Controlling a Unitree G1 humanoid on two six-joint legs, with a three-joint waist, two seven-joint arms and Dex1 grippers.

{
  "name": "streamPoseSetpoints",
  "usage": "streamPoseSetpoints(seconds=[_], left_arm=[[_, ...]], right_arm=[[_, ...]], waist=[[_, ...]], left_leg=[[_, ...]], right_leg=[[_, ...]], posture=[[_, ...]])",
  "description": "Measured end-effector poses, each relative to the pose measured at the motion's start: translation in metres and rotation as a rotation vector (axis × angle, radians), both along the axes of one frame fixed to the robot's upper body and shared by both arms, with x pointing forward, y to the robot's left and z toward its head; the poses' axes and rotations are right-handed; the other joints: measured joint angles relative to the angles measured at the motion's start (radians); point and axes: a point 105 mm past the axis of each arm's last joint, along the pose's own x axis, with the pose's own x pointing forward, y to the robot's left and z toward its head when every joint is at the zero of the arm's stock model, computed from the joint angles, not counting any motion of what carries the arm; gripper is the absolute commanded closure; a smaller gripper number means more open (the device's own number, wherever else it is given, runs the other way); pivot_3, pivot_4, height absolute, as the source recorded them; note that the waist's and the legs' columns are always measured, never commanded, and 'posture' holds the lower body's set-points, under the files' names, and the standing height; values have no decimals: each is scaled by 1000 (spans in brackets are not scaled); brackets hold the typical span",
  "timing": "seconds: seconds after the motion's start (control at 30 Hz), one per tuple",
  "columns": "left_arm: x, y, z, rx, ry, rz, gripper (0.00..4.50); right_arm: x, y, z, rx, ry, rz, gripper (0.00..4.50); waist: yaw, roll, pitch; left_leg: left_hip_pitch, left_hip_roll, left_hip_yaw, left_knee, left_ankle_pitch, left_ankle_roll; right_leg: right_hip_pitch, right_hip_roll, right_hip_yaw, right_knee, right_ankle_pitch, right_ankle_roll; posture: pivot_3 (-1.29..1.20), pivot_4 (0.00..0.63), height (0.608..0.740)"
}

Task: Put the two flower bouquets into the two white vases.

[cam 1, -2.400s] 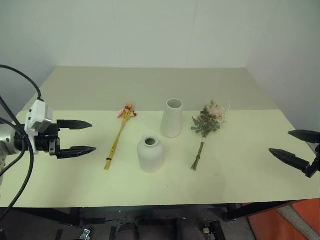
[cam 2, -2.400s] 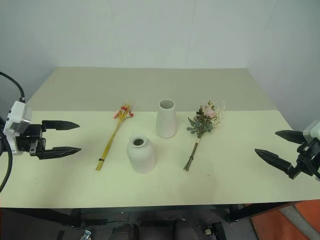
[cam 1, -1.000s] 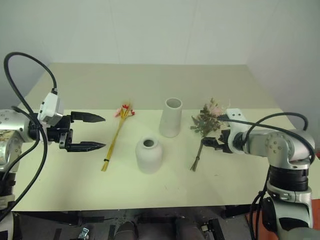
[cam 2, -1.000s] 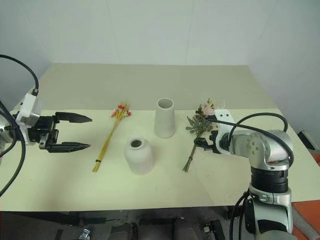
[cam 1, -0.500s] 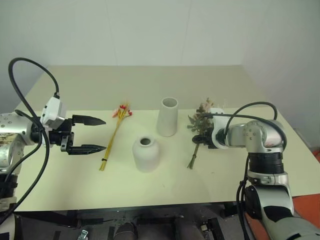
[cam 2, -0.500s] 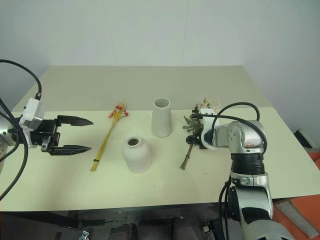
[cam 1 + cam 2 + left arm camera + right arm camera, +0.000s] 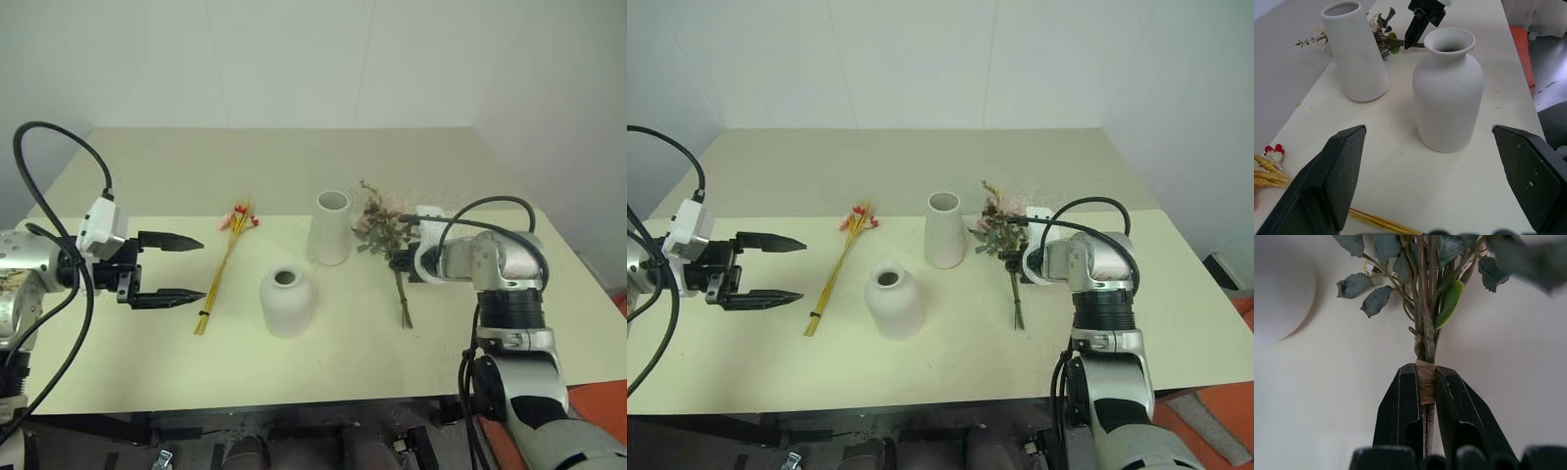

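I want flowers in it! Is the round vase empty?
Cannot tell for sure. No flowers stick out of the round vase; its mouth looks dark inside.

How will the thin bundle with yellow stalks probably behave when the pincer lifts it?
The thin bundle looks light: a few slender stalks lying flat on the table. Held near one end, it may droop or sway. Only one small tie shows near its lower end, so the blooms may fan apart.

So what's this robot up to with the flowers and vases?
It is putting flowers into vases. Its right gripper has its jaws shut on the stems of the leafy rose bunch, beside the tall vase. The left gripper waits with jaws open near the yellow-stalk bundle, which lies on the table. The round vase is empty.
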Motion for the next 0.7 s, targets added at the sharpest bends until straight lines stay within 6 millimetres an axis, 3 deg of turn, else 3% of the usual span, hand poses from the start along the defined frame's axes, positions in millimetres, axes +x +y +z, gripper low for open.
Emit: streamPoseSetpoints(seconds=[0.07, 0.13, 0.2, 0.27, 0.4, 0.53, 0.7], left_arm=[[0, 1, 2, 2, -6, 6, 0], [0, 2, 3, 4, -7, 8, 0], [0, 2, 3, 3, -7, 11, 0], [0, 2, 3, 1, -6, 14, 0], [2, 2, 4, -6, -2, 24, 0], [1, 2, 5, -8, -4, 31, 0], [-5, 5, 7, -5, -13, 52, 0]], right_arm=[[11, -10, 37, -38, -240, -86, 4263], [13, -13, 87, -44, -531, -136, 4263], [4, 0, 130, 46, -762, -109, 4263], [-5, 19, 152, 149, -899, -25, 4263], [-15, 51, 172, 342, -1067, 132, 4263], [4, 74, 170, 438, -1090, 182, 4263], [11, 98, 168, 474, -1109, 243, 4263]], waist=[[0, 1, 0], [-1, 1, 1], [-7, 1, 1], [-13, 1, 1], [-24, 1, 1], [-30, 1, 1], [-41, 1, 1]], left_leg=[[0, 0, 0, 0, 0, 0], [0, 0, 0, -1, 0, 0], [0, 2, 0, -1, 0, 0], [0, 2, -1, -1, 0, 0], [1, 2, -1, -1, 0, 0], [2, 2, -1, 0, 0, 0], [2, 2, -2, -1, 0, 0]], right_leg=[[-1, 0, 0, 0, 0, 0], [-1, 0, 0, 0, 0, 0], [-1, 2, 0, 0, 0, 0], [-1, 2, 0, 1, 0, 0], [0, 2, 0, 1, 0, -1], [0, 2, 0, 3, 1, -2], [0, 3, -1, 4, 0, -4]], posture=[[0, 150, 740], [0, 150, 740], [0, 150, 740], [0, 150, 740], [0, 150, 740], [0, 150, 740], [0, 150, 740]])
